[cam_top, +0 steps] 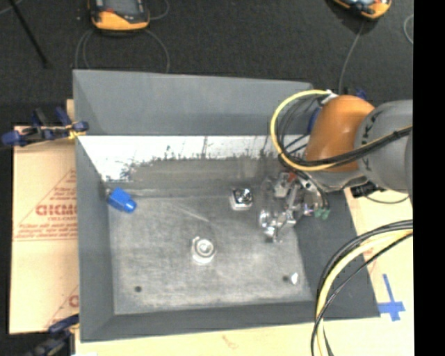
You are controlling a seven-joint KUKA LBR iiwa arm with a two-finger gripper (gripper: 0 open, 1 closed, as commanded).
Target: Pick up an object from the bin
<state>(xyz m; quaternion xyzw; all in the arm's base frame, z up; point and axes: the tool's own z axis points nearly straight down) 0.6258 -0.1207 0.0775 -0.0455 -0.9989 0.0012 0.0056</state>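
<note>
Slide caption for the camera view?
Gripper at the bin's right side, near a shiny metal piece; blue piece and round silver piece lie apart.

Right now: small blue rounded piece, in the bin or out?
In. The small blue rounded piece lies on the floor of the grey metal bin, close against its left wall, well inside the rim.

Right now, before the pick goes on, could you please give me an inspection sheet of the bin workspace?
Surface: grey metal bin, floor scuffed, back wall marked.
Job's things: blue capsule-shaped piece upper left; shiny metal piece mid-back; round silver cap centre; small pale bit lower right.
Clutter: dark speck lower left.
Grippers: tool over the bin's right part, right of the shiny metal piece; grasp state unclear.
Cables: yellow and black loops round the wrist.
Surroundings: orange-and-black device on dark floor beyond the bin.
</note>
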